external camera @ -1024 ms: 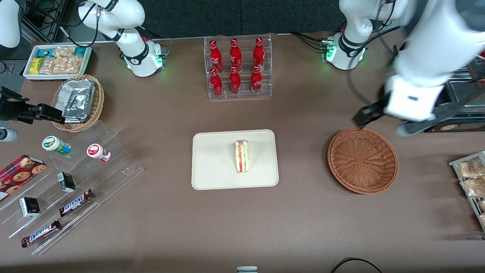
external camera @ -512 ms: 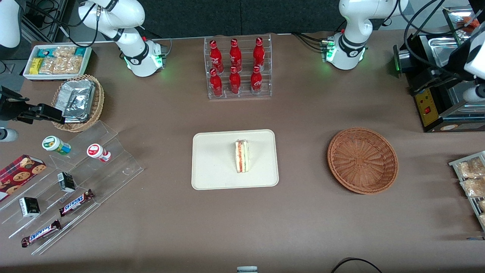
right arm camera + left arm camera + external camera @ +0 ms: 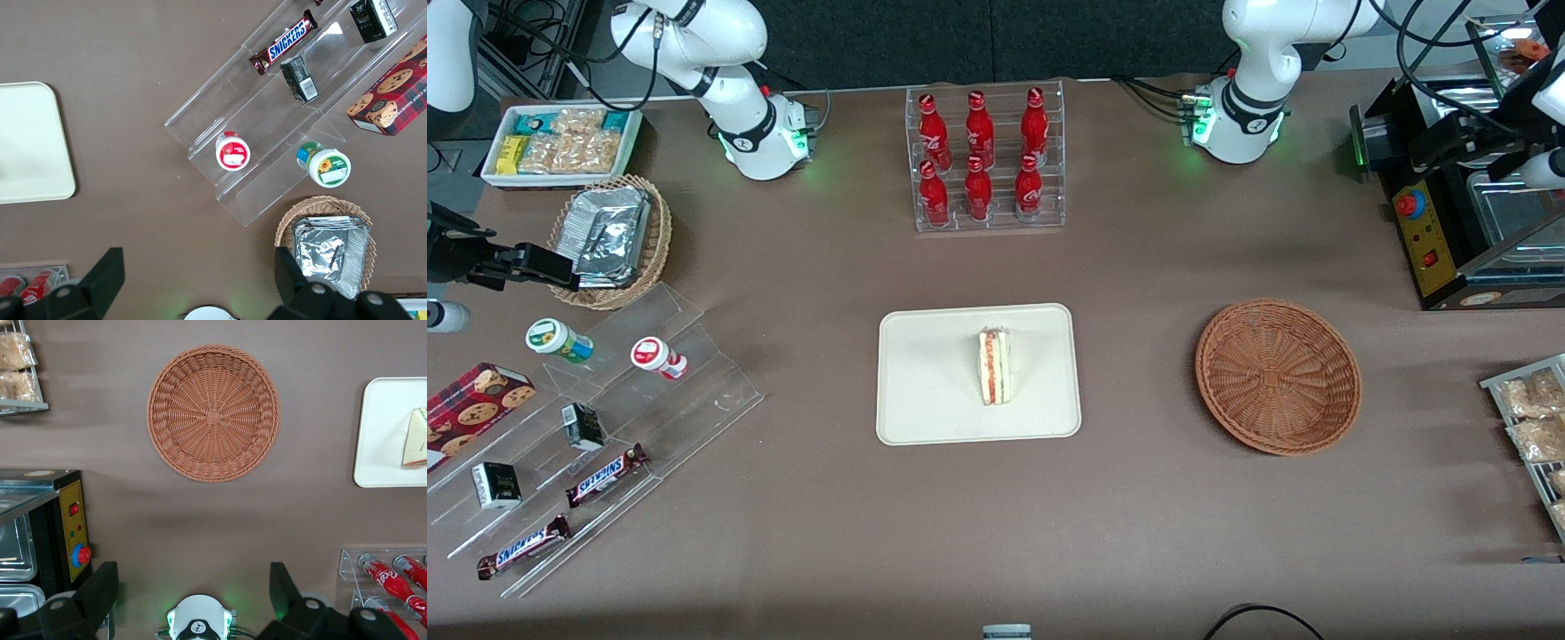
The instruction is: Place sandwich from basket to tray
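Sandwich (image 3: 995, 366) on tray (image 3: 934, 391); jaws (image 3: 193, 587) wide, high over basket (image 3: 213, 413), tips probably cropped.

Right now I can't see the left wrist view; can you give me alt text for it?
The gripper, fingers open and holding nothing, hangs high above the table, looking down on the round basket, which holds nothing. The sandwich lies on the tray beside it.

Front view: high, looking steeply down over the whole table (image 3: 1138, 533). Left wrist view: high up, facing straight down past the open gripper (image 3: 193, 587); shares basket (image 3: 213, 413) and tray (image 3: 383, 433) edge with front view.
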Action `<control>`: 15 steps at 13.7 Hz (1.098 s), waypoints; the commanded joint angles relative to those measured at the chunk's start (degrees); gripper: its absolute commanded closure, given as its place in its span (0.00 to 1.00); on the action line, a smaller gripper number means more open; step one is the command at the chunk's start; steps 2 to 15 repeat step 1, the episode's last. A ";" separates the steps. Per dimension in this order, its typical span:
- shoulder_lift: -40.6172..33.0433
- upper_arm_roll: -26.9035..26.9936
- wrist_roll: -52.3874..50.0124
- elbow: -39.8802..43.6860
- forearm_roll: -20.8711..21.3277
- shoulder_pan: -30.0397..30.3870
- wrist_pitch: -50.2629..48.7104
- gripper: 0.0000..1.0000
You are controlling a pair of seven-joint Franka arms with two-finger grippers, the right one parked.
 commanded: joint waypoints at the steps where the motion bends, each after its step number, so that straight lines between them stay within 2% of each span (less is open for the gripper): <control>1: 0.31 -3.55 0.15 1.31 2.20 0.42 0.36 0.00; 15: 0.31 -3.55 0.15 1.31 2.20 0.42 0.36 0.00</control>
